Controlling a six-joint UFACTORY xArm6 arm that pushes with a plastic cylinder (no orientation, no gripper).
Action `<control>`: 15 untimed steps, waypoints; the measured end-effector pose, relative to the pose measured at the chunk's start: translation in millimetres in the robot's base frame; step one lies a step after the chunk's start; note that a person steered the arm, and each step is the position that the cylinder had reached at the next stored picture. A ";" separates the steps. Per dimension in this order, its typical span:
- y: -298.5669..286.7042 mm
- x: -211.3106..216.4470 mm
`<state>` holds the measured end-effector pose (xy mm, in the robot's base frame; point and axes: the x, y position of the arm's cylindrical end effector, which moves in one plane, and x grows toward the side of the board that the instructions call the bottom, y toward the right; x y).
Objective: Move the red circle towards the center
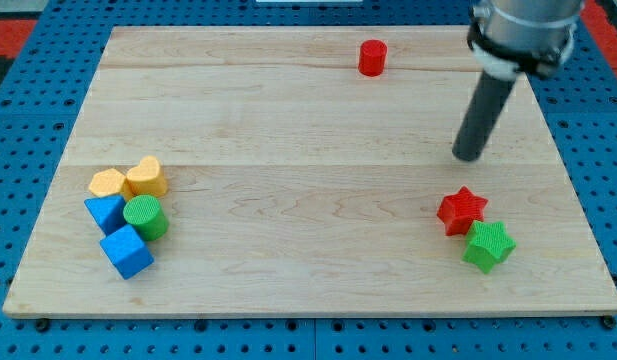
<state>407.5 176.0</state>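
Note:
The red circle (372, 58) is a small red cylinder near the view's top edge of the wooden board (308, 140), a little right of the middle. My tip (469, 156) is down and to the right of it, well apart from it. The tip stands over bare board just beyond the red star (461, 210) without touching it.
A green star (488, 245) touches the red star at the view's lower right. At the lower left sits a cluster: a yellow hexagon (108, 183), a yellow heart (146, 177), a blue block (105, 212), a green cylinder (145, 217) and a blue cube (126, 251).

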 end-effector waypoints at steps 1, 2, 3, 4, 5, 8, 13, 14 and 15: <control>-30.3 -52.7; -52.2 -97.2; -52.4 -139.8; -49.2 -174.7; -32.8 -193.6; -69.3 -214.4; -90.4 -120.0; -83.0 -96.8; -68.1 -72.6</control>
<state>334.9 107.9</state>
